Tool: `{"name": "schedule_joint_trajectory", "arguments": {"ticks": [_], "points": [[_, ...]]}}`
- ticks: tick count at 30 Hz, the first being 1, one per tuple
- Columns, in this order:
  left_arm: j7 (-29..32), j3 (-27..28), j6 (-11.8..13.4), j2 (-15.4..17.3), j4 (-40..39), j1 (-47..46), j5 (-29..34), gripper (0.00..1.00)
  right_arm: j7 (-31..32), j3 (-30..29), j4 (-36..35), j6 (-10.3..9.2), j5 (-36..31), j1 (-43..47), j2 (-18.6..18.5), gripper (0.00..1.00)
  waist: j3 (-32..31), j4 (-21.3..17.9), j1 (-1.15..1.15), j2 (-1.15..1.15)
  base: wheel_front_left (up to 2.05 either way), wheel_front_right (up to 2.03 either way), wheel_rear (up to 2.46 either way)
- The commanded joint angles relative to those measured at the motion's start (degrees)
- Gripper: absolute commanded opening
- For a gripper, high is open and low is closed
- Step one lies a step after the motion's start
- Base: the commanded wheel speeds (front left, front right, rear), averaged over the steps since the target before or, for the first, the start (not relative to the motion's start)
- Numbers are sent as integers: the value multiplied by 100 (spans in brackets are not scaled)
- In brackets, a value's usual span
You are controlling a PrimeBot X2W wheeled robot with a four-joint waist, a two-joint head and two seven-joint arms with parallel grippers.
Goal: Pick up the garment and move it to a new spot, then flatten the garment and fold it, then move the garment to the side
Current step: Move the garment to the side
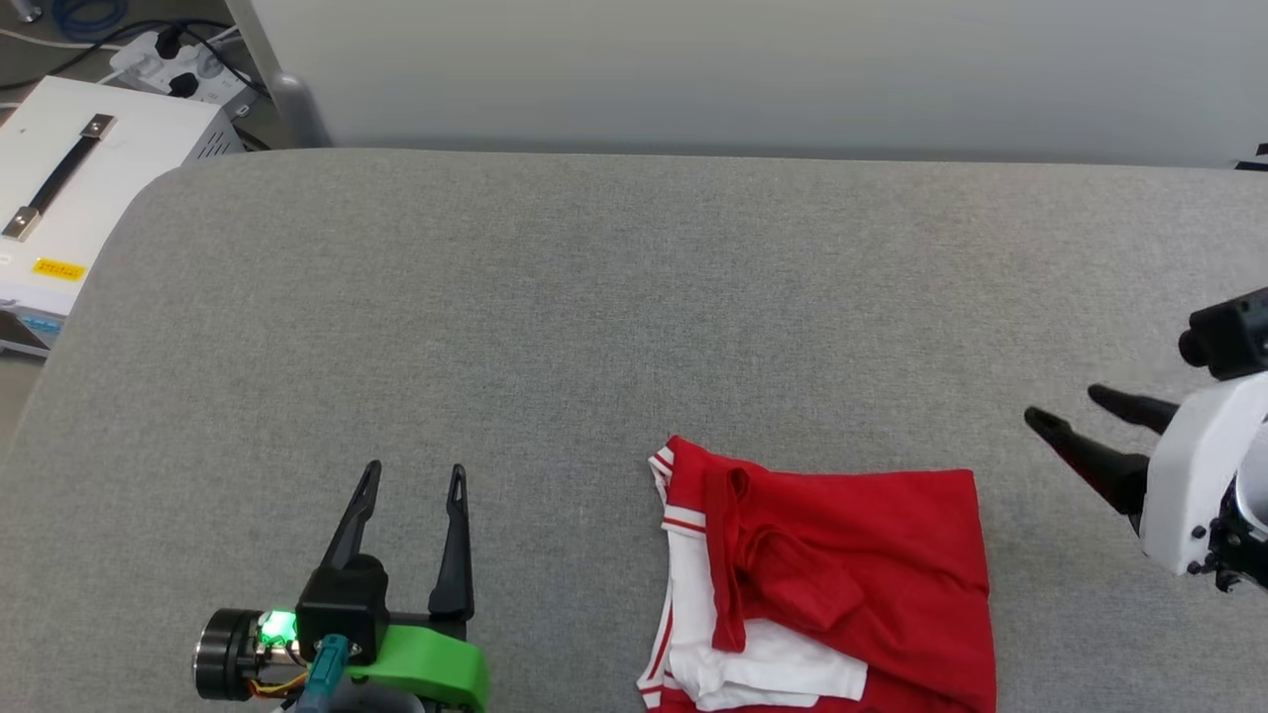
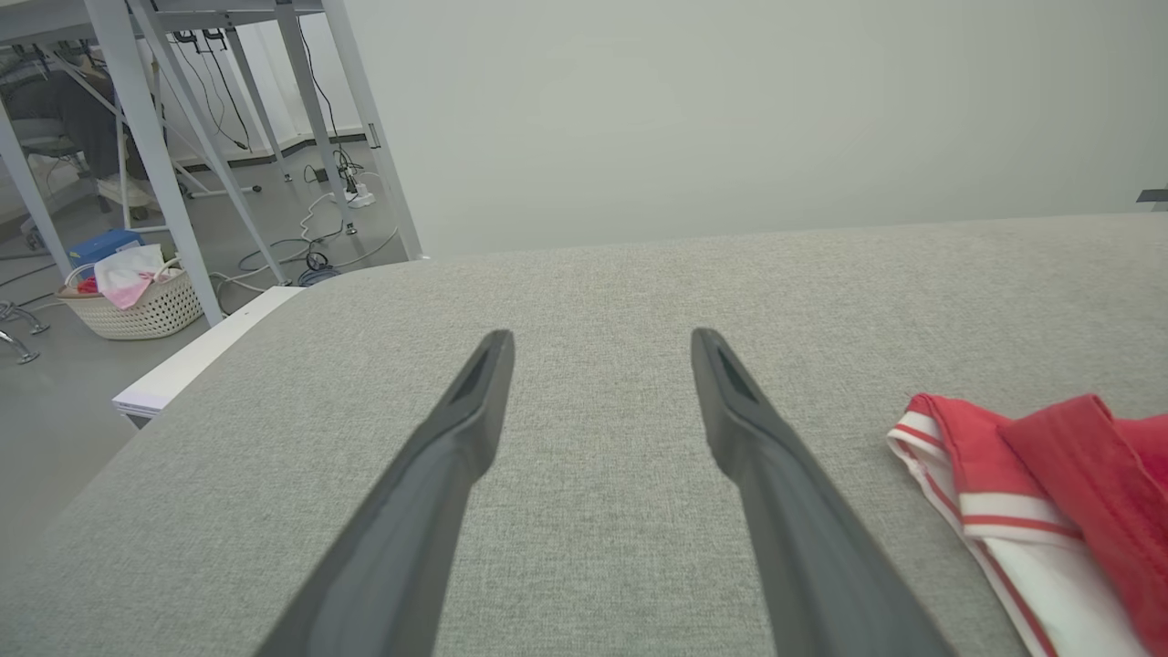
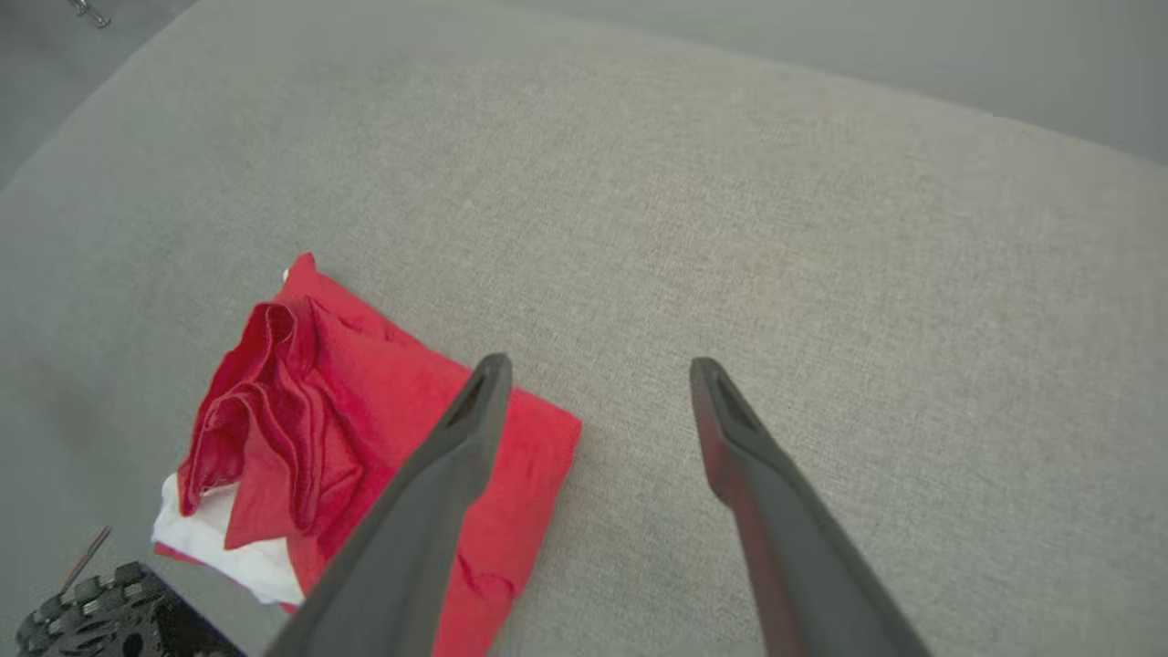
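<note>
Closest to me is the garment (image 1: 852, 555), folded into a rough red block with a white sleeve and red-white striped trim along its left edge. It lies on the near part of the table (image 1: 594, 297), and the head view cuts off its lower edge. Well to the left of the garment sits the left claw (image 1: 414, 468), its two dark fingers spread wide with nothing between them. Near the garment's right side hangs the right claw (image 1: 1062, 403), likewise fully spread and empty, its fingers pointing toward the garment without touching it. Grey woven cloth covers the table, which has a rounded corner far left of the garment. Beyond the garment a plain pale wall (image 2: 730, 119) closes the back. Further left of the garment, off the table, I see a white box (image 1: 89, 188) with a black handle and a yellow label, and a power strip (image 1: 168, 59) with black plugs. Loose cables (image 2: 315, 265) trail over a grey floor, past metal frame legs (image 2: 155, 155) and a pale woven basket (image 2: 137, 306) holding cloth.
</note>
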Motion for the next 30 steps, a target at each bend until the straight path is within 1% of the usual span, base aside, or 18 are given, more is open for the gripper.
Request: {"name": "schedule_joint_trajectory", "arguments": {"ticks": [1, 2, 6, 11, 15, 23, 26, 30], "points": [[-34, 0, -11, -34, -21, -124, 11, 100, 291, 81, 0, -3, 186, -5, -99, 100, 38, 23, 0, 0, 0, 0, 0], [-34, -1, -12, -36, -20, -139, 12, 100, 502, 147, 15, -3, 321, 14, -157, 100, 58, 31, 0, 0, 0, 0, 0], [-34, -25, -33, -45, -9, -207, 13, 100, 990, 357, 213, -3, 635, 115, -208, 100, 136, 85, 0, 0, 0, 0, 0], [-34, -44, -54, -53, -15, -276, 17, 100, 1210, 789, 458, -3, 699, 201, -196, 100, 258, 139, 0, 0, 0, 0, 0], [-34, -45, -75, -49, -22, -338, 26, 100, 1149, 1128, 762, -3, 813, 198, -36, 100, 384, 175, 0, 0, 0, 0, 0], [-34, -83, -102, -48, -26, -464, 50, 100, 702, 1791, 1473, -3, 973, 68, 315, 100, 625, 224, 0, 0, 0, 0, 0], [-34, -106, -107, -54, -20, -495, 52, 100, 620, 2099, 1672, -3, 957, 72, 295, 100, 663, 250, 0, 0, 0, 0, 0], [-34, -105, -93, -63, -5, -508, 34, 100, 391, 2321, 1802, -3, 1104, 32, 249, 100, 683, 256, 0, 0, 0, 0, 0]]}}
